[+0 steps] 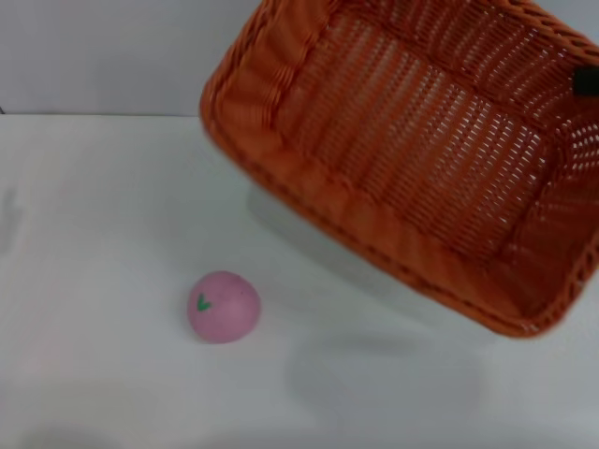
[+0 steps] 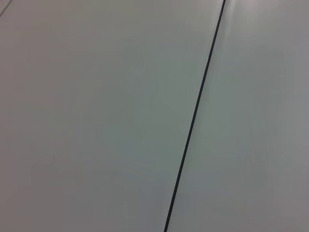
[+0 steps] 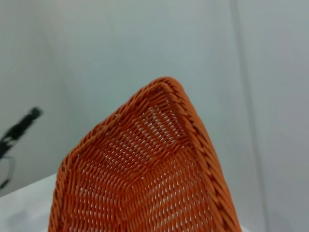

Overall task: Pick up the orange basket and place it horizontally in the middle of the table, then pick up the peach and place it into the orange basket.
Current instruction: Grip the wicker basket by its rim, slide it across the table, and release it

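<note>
The right end effector (image 1: pixel 585 82), a dark bit at the head view's right edge, touches the tilted, raised orange basket (image 1: pixel 412 150); its grip state is unclear. The peach (image 1: pixel 224 306) sits lower left on the surface (image 1: pixel 94 281); the right wrist view shows only the basket's corner (image 3: pixel 164 92).

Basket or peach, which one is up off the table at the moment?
The orange basket. It hangs tilted above the table, casting a shadow beneath its lower edge, while the small pink peach sits on the white surface nearer the robot.

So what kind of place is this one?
Probably a lab test bench: a plain white table, bare pale walls, and only props in view, an orange basket held tilted above it and a toy peach.
</note>
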